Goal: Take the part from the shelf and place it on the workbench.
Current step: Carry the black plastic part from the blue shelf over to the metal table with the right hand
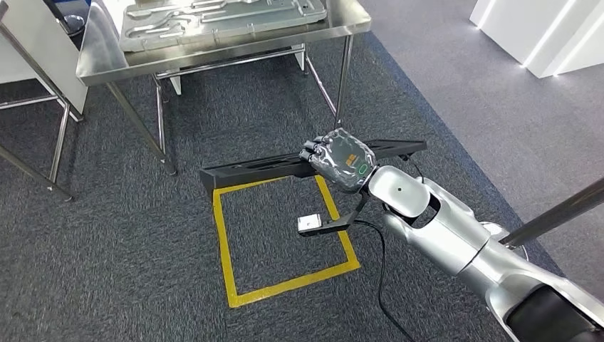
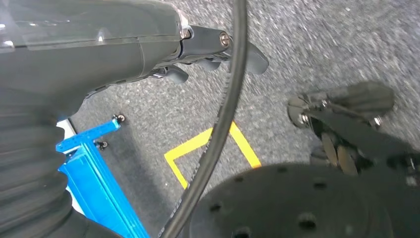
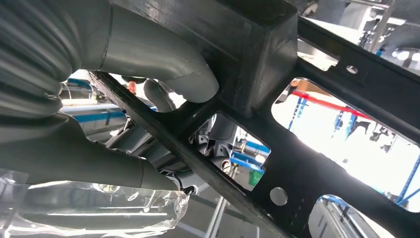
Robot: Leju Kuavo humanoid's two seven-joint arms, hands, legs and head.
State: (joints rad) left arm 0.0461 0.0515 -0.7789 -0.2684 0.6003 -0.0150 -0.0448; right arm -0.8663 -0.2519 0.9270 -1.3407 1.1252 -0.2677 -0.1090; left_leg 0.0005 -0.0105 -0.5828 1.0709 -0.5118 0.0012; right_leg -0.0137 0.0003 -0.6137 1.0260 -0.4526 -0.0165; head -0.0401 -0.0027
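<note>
R hand (image 1: 340,161) gripping long black part (image 1: 249,169) mid-air over yellow floor square (image 1: 285,235), steel tabletop (image 1: 100,65) at 11 o'clock, L hand (image 2: 208,47) open and empty above carpet

Right hand (image 3: 99,124), with grey ribbed cover and thick grey thumb, wrapped around a bar of the black part (image 3: 307,163), thumb curled over one side and darker fingers (image 3: 148,176) behind the other. Frame-like part with large cut-out openings and small round holes, crossing the view diagonally. Bright, blurred background with blue uprights (image 3: 408,181) seen through the openings.
</note>
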